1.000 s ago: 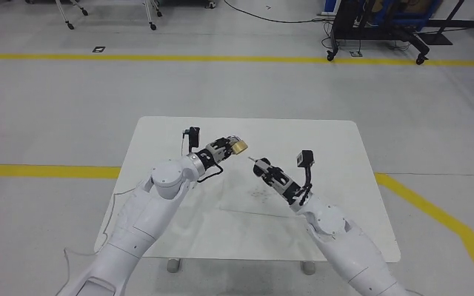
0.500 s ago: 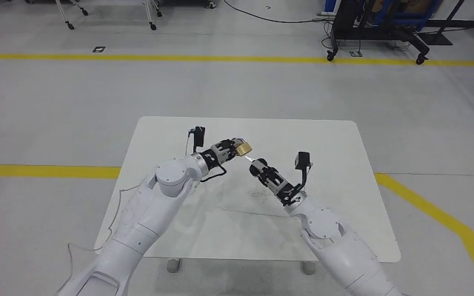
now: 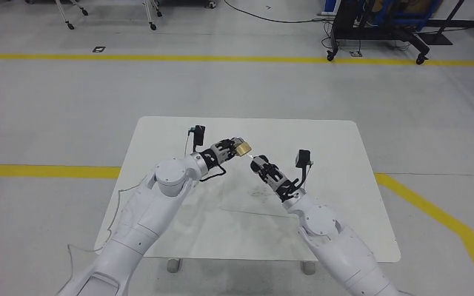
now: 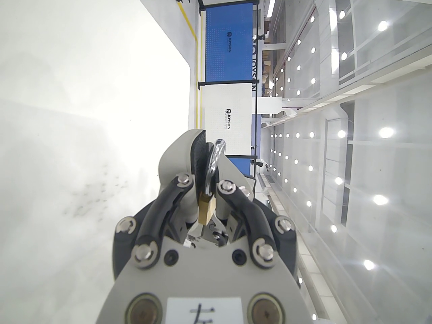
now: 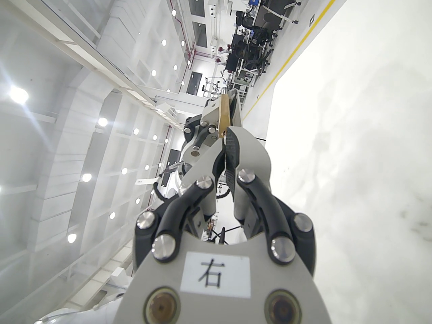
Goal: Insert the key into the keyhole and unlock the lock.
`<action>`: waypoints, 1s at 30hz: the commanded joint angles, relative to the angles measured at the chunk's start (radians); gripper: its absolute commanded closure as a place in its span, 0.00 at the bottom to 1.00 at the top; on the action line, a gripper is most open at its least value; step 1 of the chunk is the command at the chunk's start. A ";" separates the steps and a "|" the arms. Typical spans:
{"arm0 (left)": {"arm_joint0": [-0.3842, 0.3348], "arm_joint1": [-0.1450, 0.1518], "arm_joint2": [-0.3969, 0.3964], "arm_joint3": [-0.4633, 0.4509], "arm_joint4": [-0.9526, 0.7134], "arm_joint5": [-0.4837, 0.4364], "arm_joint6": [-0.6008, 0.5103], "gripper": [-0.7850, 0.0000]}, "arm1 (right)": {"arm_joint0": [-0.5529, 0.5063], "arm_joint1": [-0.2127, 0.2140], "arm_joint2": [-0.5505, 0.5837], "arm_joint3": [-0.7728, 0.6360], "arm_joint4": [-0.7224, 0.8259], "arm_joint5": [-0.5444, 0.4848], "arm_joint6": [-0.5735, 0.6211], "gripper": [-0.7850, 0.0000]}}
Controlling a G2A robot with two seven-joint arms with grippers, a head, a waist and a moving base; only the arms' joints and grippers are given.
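Brass padlock [image 3: 241, 148] held aloft, slim key [image 3: 252, 156] tip at its base

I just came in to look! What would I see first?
The shiny gold padlock jumps out first, pinched in the left arm's fingers above the white table. Right beside it, the right arm's fingers point a small key at the padlock.

Above the middle of the counter [image 3: 333, 148], clear of its surface: lock [image 3: 241, 149] gripped in left hand [image 3: 237, 146] on the left, key [image 5: 222, 141] gripped in right hand [image 3: 256, 163] on the right and slightly nearer the robot. Key tip at the lock's facing end; insertion not discernible.
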 commanded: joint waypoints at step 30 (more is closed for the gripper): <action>0.015 -0.011 -0.015 -0.013 0.040 0.012 -0.021 1.00 | -0.021 -0.030 0.006 -0.007 -0.004 0.019 -0.024 1.00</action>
